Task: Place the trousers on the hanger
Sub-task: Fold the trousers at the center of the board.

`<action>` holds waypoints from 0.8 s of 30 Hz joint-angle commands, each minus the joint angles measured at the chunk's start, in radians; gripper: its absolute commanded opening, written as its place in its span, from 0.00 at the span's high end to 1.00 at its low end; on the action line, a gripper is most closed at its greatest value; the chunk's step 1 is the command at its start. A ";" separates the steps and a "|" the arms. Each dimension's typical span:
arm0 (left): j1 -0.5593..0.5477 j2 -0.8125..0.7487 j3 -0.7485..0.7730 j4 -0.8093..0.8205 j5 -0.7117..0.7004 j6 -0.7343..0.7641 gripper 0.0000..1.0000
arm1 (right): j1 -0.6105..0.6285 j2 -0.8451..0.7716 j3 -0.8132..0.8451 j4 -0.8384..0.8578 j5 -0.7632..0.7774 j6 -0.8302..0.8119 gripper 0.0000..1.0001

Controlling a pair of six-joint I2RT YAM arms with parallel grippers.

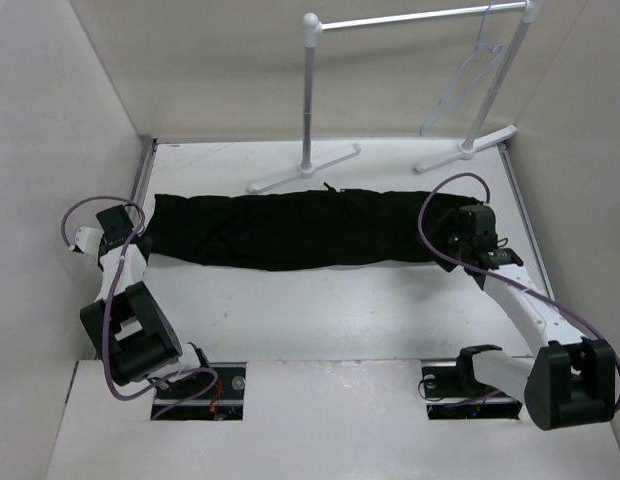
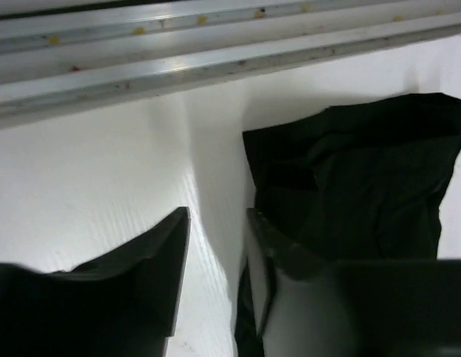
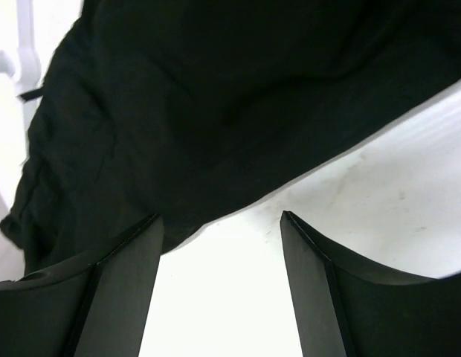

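The long black cloth trousers (image 1: 290, 230) lie flat across the white counter (image 1: 340, 310), well apart from the thin pale triangular hanger (image 1: 468, 85) at the back. My left tool (image 2: 218, 216) and right tool (image 3: 221, 217) stand open and empty at either end. I judge this the pick-up step: each must next close on the cloth's edge.

The long black cloth trousers (image 1: 300, 230) lie stretched across the white table (image 1: 320, 320), the left gripper (image 1: 118, 226) at one end and the right gripper (image 1: 468, 232) at the other, with the thin pale triangular hanger (image 1: 466, 78) hung on the white tubular rail stand (image 1: 309, 90) behind.
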 commanded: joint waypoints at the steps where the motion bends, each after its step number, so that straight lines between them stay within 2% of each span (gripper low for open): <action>1: 0.030 -0.029 0.021 0.046 -0.015 -0.005 0.59 | 0.013 -0.036 0.044 0.028 -0.004 -0.005 0.29; 3: 0.033 -0.061 0.048 0.049 0.003 -0.020 0.50 | 0.013 -0.048 0.041 0.026 -0.005 -0.007 0.29; 7: -0.016 -0.030 0.168 0.031 0.013 -0.011 0.50 | 0.014 -0.069 0.021 0.035 -0.010 -0.008 0.29; 8: -0.037 -0.001 0.201 0.025 0.011 -0.005 0.50 | 0.014 -0.071 0.016 0.040 -0.014 -0.011 0.35; 9: -0.059 0.040 0.238 0.016 0.011 0.009 0.50 | 0.017 -0.073 0.013 0.041 -0.016 -0.015 0.46; 11: -0.086 0.143 0.318 -0.020 0.014 0.038 0.50 | 0.028 -0.071 0.012 0.037 -0.025 -0.024 0.77; 12: -0.097 0.195 0.359 -0.047 0.014 0.047 0.50 | 0.032 -0.071 0.015 0.035 -0.031 -0.033 0.85; 13: -0.106 0.247 0.399 -0.069 0.017 0.055 0.50 | 0.036 -0.071 0.015 0.035 -0.037 -0.042 0.88; 15: -0.123 0.344 0.482 -0.090 0.069 0.093 0.51 | 0.052 -0.073 0.019 0.040 -0.049 -0.057 0.90; 17: -0.145 0.422 0.556 -0.096 0.109 0.127 0.51 | 0.072 -0.069 0.027 0.044 -0.060 -0.076 0.87; 24: -0.195 0.579 0.714 -0.121 0.102 0.170 0.50 | 0.132 -0.002 0.050 0.049 -0.074 -0.105 0.78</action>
